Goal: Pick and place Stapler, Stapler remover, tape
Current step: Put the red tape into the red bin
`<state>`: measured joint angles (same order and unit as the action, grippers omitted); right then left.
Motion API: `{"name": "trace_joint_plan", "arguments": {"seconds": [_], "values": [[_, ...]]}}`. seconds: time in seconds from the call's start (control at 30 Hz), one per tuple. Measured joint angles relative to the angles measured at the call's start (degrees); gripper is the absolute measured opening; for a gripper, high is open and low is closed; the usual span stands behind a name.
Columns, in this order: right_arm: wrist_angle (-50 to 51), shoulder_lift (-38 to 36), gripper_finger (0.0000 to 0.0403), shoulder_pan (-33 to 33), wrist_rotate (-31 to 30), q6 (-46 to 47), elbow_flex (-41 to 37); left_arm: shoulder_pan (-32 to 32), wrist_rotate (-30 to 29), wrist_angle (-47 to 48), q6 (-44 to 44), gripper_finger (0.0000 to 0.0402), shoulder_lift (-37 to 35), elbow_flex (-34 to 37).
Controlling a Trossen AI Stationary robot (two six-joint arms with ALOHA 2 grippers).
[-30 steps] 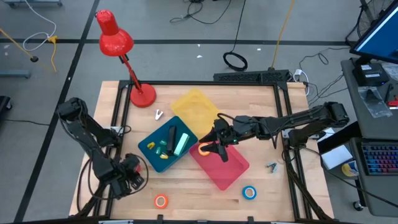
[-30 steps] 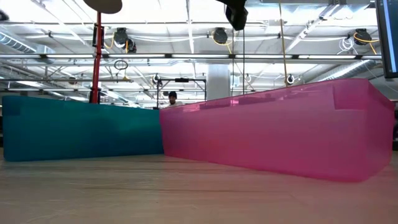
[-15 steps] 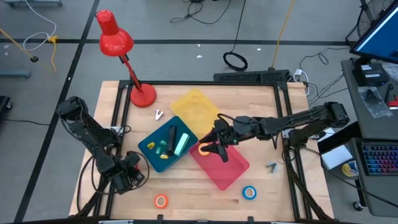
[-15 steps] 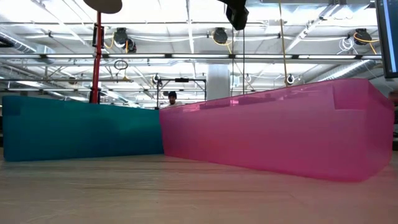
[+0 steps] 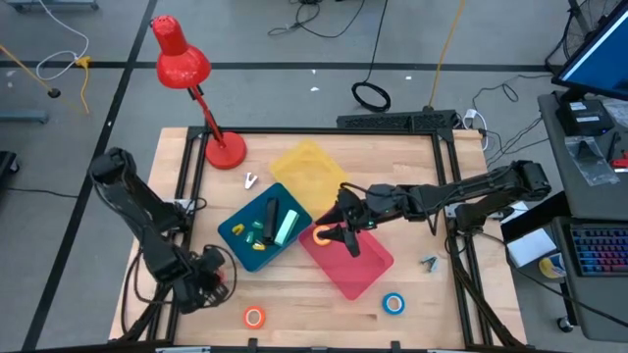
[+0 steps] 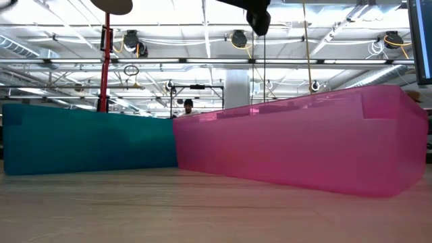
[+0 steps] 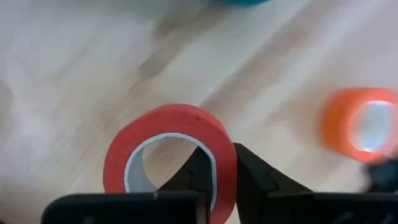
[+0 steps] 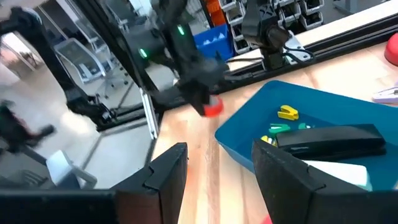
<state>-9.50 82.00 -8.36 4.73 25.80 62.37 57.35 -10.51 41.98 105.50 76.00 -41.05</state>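
My left gripper (image 5: 208,281) is near the table's front left, shut on a red tape roll (image 7: 171,155). An orange tape roll (image 5: 254,316) lies flat on the wood just beyond it, and a blue one (image 5: 393,303) lies at the front right. The black stapler (image 5: 270,218) lies in the teal tray (image 5: 238,251). My right gripper (image 8: 217,168) hangs open over the left corner of the pink tray (image 5: 365,277), with nothing between its fingers. An orange ring (image 5: 320,233) shows beside it; whether the gripper touches it, I cannot tell. My left gripper pinches the red roll's ring wall (image 7: 225,163), one finger inside the hole (image 7: 198,177) and one outside (image 7: 256,177). The fingers come from above, pointing down. The roll lies roughly level with its hole facing up; whether it is clear of the table, I cannot tell.
A yellow tray (image 5: 307,169) sits behind the teal one, and a red desk lamp (image 5: 224,149) stands at the far left. Small loose things lie on the wood, one pale (image 5: 251,180) and one grey-blue (image 5: 429,263). Bare wood lies along the front edge (image 5: 314,319).
My left gripper has gone a little toward the table's near edge, and its arm has leaned that way with it.
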Motion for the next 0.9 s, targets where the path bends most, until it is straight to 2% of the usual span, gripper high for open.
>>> {"name": "trace_joint_plan", "arguments": {"seconds": [0.1, 0.2, 0.3, 0.4, 0.57, 0.7, 0.9], "values": [[1.76, 0.0, 0.0173, 0.0, 0.0, -1.65, 0.0, 0.64, -7.7, 0.11, -6.32, 0.0034, -1.56, -4.81], [2.18, 0.02, 0.0171, 0.02, 0.02, -3.62, 0.0, 0.93, -17.68, -4.72, -14.9, 0.0034, -2.59, -9.23], [2.18, -0.22, 0.0168, 0.02, 0.0, -5.81, 0.0, 0.3, -26.65, -12.82, -27.03, 0.0034, -2.9, -11.2], [2.12, -0.8, 0.0165, 0.13, 0.02, -8.18, 0.0, -1.76, -31.7, -22.75, -37.43, 0.0034, -2.96, -11.66], [3.56, -4.73, 0.0165, 0.61, 0.01, -13.57, 0.01, -8.44, -31.0, -32.62, -48.72, 0.0034, -2.87, -11.61], [12.72, -10.89, 0.0166, 1.13, -0.24, -16.16, 0.02, -15.14, -27.05, -38.23, -55.13, 0.0034, -2.14, -11.68], [24.3, -21.05, 0.0165, 1.17, -0.19, -17.96, -0.2, -24.09, -20.82, -39.18, -61.6, 0.0034, 4.03, -17.63]]}}
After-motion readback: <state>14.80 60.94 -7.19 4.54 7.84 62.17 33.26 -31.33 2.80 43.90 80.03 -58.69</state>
